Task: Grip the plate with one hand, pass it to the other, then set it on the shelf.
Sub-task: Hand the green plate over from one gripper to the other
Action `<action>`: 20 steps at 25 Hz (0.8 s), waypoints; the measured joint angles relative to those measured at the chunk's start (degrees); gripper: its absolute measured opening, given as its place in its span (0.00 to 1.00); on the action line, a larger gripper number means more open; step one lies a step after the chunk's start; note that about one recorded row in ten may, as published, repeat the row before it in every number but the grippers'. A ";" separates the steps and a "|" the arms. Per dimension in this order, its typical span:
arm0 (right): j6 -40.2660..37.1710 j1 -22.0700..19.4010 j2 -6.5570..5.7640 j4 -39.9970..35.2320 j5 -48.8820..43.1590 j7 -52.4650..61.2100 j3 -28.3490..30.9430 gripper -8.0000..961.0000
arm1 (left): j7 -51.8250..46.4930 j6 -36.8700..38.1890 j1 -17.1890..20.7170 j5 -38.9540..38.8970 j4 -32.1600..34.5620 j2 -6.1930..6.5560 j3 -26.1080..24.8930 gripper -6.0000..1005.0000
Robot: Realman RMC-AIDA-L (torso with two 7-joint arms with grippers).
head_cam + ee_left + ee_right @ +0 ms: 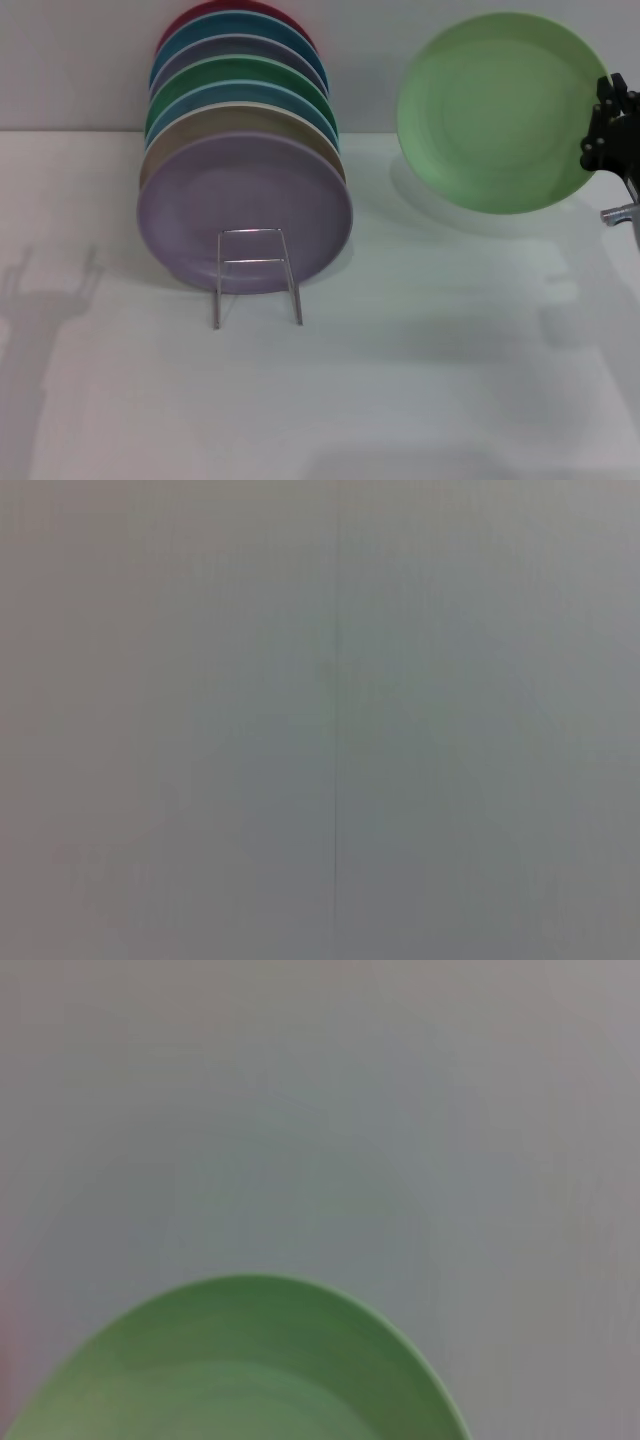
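Note:
The light-green plate [497, 110] hangs tilted in the air at the right, above the white table, facing me. My right gripper [603, 128] is shut on the plate's right rim at the right edge of the head view. The plate's rim also fills the lower part of the right wrist view [240, 1370]. The wire shelf [256, 275] stands at the centre left, its upright front loop in front of a lilac plate. My left gripper is out of view; the left wrist view shows only a blank grey surface.
A row of several plates stands upright in the rack: the lilac plate [245, 205] in front, then tan, blue, darker green [240, 72], lilac, blue and red behind. The white table [400, 380] lies in front of the rack. A wall stands behind.

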 joint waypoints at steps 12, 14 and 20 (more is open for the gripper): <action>-18.09 5.43 0.28 -18.11 -0.12 18.16 -1.17 0.03 | -0.16 -0.14 0.00 0.40 -0.33 -0.16 0.53 0.76; -21.20 5.58 0.29 -20.79 -0.16 20.46 -1.77 0.03 | -0.61 -0.14 0.18 0.43 -0.59 -0.17 0.93 0.76; -30.33 4.93 0.45 -26.62 -0.20 24.48 -6.31 0.03 | -2.39 0.64 1.12 0.45 -0.79 -0.17 4.16 0.76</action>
